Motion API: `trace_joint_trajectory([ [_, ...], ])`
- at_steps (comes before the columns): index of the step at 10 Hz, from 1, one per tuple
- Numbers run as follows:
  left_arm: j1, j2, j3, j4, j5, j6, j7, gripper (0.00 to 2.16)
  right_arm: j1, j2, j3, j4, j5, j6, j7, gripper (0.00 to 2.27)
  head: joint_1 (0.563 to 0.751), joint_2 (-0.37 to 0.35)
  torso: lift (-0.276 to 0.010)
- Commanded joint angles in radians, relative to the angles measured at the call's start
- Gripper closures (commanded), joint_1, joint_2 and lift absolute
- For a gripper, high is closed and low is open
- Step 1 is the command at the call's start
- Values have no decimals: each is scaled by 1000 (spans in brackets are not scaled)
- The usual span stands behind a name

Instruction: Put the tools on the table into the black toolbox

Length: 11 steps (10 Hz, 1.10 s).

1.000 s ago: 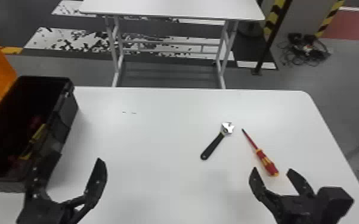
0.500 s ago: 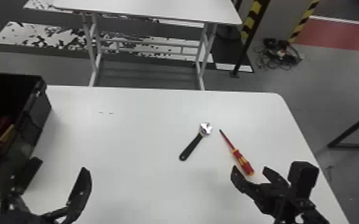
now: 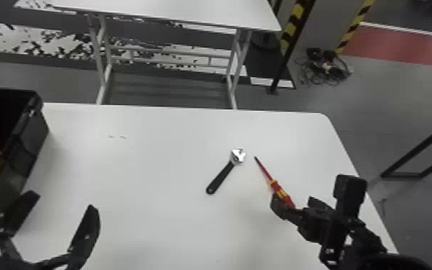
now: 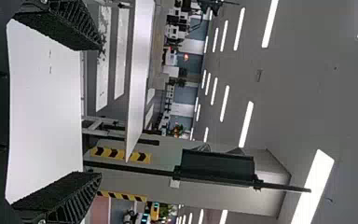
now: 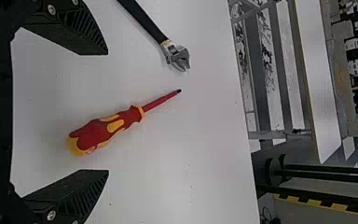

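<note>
Since the red-and-yellow screwdriver (image 3: 278, 189) is lying on the white surface (image 3: 147, 179), start there: its handle's right by the right gripper (image 3: 295, 203), jaws spread wide. Black-handled silver adjustable wrench (image 3: 221, 176) is just beside it. Way over left, the left gripper (image 3: 63, 201) has wide jaws too, near the black plastic toolbox (image 3: 28, 143).

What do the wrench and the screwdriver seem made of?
Adjustable wrench: apparently metal head, shiny and silvery; dull black grip, perhaps rubber or plastic. Screwdriver: red-and-yellow handle, likely moulded plastic by its rounded, two-colour shape; red shaft, probably plastic-sleeved; dark tip, possibly metal.
</note>
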State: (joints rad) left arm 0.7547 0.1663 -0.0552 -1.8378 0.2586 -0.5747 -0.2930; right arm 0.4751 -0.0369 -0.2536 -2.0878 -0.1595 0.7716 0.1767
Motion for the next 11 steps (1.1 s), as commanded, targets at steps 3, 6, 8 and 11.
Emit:
trace_joint_trajectory([
  [3,-8,24,-18,-1,1,10,3,22,-66,0,-29,31,0,28,-16,110,695,-206,-75],
  [6,-18,44,-26,-1,1,34,6,22,-136,0,-33,127,3,25,-14,107,695,-244,-75],
  [8,-25,44,-28,-1,2,49,9,22,-187,-1,-16,172,20,32,-14,107,695,-238,-75],
  [11,-26,44,-28,0,2,65,9,22,-230,-9,5,227,49,59,-13,100,695,-219,-75],
])
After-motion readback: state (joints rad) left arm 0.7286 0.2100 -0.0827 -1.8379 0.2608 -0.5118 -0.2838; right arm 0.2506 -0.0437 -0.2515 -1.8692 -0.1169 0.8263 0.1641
